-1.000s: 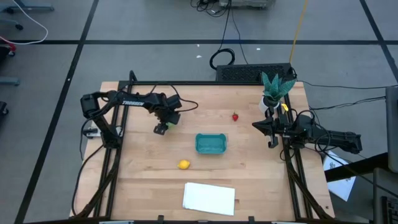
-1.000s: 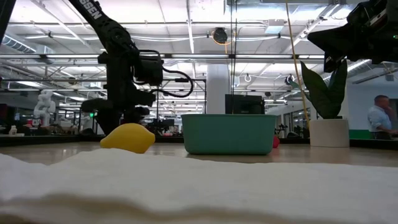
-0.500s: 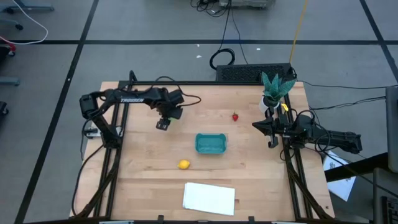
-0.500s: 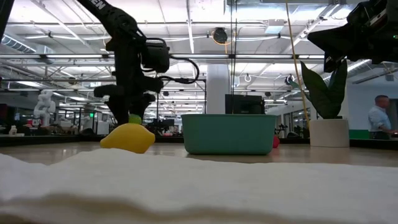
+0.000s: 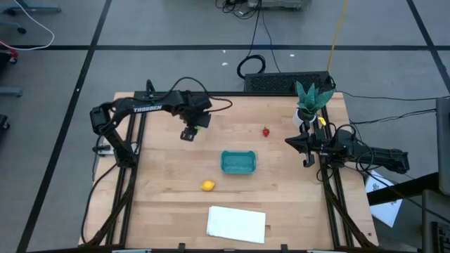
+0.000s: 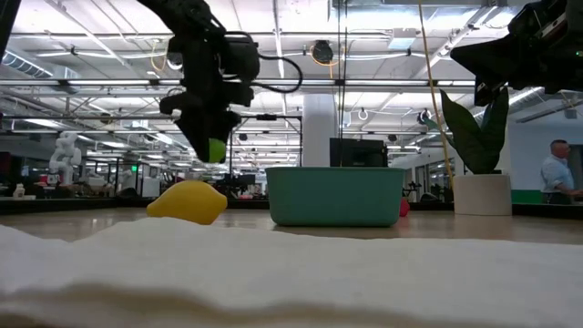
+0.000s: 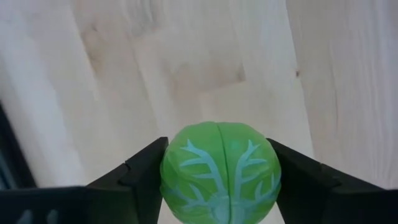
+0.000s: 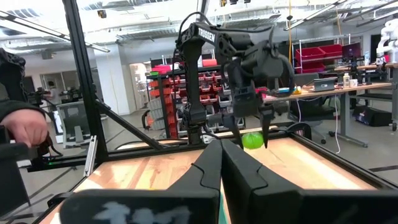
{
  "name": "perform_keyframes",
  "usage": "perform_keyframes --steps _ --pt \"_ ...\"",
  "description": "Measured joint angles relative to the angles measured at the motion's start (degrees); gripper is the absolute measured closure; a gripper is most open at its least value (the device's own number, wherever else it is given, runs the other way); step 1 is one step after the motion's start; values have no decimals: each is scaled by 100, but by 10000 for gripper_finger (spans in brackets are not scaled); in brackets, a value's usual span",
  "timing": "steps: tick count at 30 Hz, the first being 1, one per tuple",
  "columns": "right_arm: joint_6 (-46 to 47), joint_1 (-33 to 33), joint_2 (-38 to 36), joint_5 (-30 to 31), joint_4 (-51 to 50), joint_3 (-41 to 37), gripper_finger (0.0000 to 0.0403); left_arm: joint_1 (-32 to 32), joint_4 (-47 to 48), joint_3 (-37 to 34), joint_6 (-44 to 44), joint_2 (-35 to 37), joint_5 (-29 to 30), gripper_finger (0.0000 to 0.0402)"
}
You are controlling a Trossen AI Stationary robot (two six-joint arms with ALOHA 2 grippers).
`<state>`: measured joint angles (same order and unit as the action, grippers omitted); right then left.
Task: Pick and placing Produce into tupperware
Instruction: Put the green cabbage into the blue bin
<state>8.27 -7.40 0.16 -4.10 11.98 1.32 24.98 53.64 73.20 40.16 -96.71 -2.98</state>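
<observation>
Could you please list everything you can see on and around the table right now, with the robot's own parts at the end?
green ball: one, light green with pale veins, held above the table by the left arm.
lemon: one, yellow, on the table between the tub and the white sheet.
strawberry: one, red, on the table beyond the tub, apart from it.
tub: one, teal-blue, mid-table, nothing visible inside.
white sheet: one, flat, at the table's near edge.
potted plant: one, teal leaves, white pot, far right corner.
people: at least two, one in the room behind the table, another close by with a hand and arm in view.
left gripper: one, dark, raised over the far left part of the table, closed on the green ball.
right gripper: one, dark, shut, waiting at the right edge.
</observation>
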Motion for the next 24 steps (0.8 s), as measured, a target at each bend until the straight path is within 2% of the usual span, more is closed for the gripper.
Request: perform_keyframes --steps 14,24 --pt "2 -1 1 1 -2 -2 403 2 539 996 -11 6 -10 159" --pt "2 -1 0 0 -2 0 403 2 687 1188 -38 9 -2 158"
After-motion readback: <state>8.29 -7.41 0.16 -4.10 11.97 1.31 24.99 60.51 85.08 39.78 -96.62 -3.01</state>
